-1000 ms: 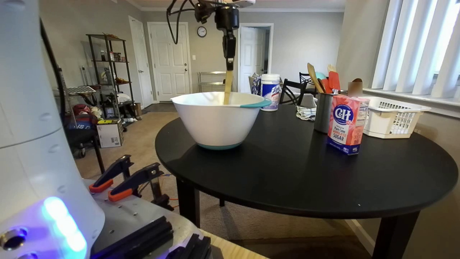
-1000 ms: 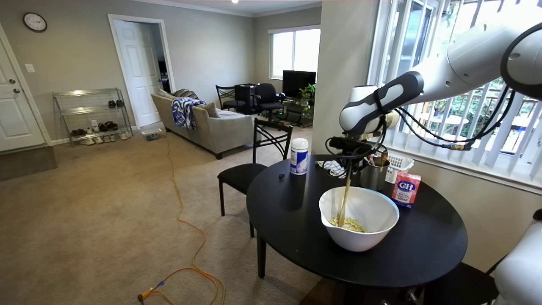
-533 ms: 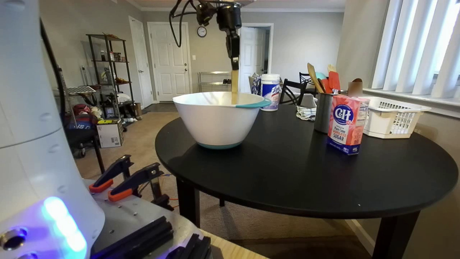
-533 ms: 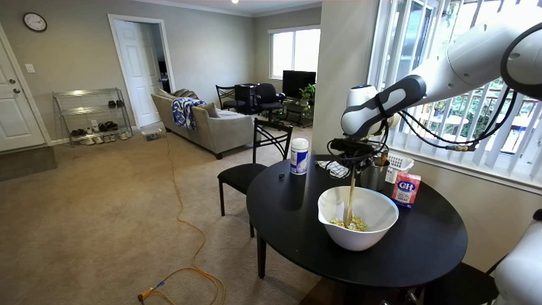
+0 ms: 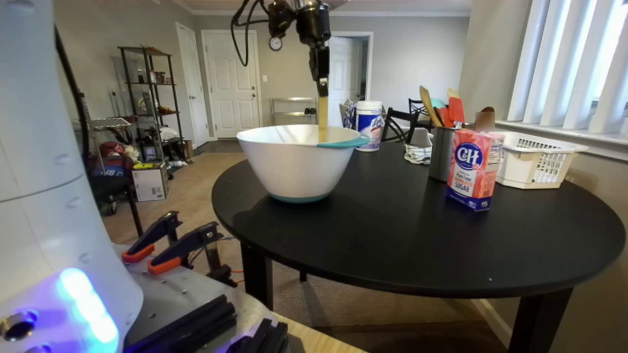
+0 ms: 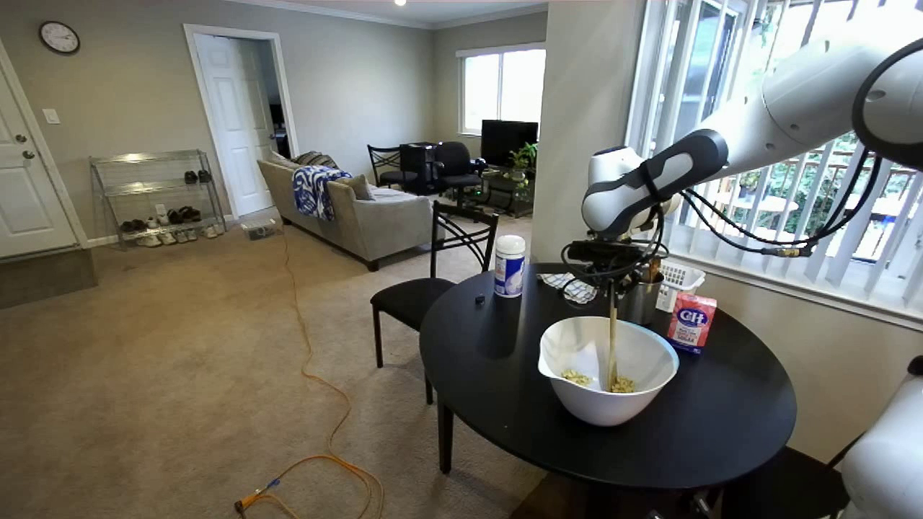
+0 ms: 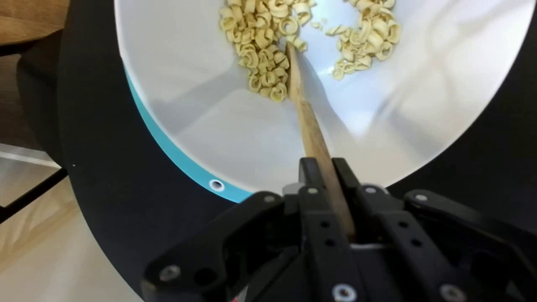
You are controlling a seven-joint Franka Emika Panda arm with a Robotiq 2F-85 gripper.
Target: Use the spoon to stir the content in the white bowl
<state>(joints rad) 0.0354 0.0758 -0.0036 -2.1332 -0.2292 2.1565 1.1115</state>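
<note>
Gripper [image 7: 325, 167] hangs pointing down over the white bowl [image 6: 602, 411], its 2 fingers [image 7: 309, 172] pinching the spoon [image 7: 314, 130] by its handle, one on each side in the wrist view. Spoon's close to upright in both ext. views, w/ its lower end well down inside the bowl; can't tell if the tip touches the bottom. Contents look like small curled pasta [image 7: 264, 58], pale yellow, in 2 clumps: the left clump [image 7: 251, 25] in the wrist view has the spoon's head right up against it, the right clump [image 7: 373, 33] sits apart from the spoon, w/ bare bowl btwn them & a few bits strewn there. Both clumps run off the top edge of that view. Bowl stands upright on the round black table [image 5: 417, 240], teal trim at rim & base. Also on the table: C&H sugar box [image 5: 471, 166], pinkish; metal holder [image 5: 440, 162] w/ utensils [image 5: 455, 110] just behind it; white basket [image 5: 527, 181] near both; a wht/blue tub [image 6: 509, 270] & a patterned cloth [image 5: 418, 154] farther off.
</note>
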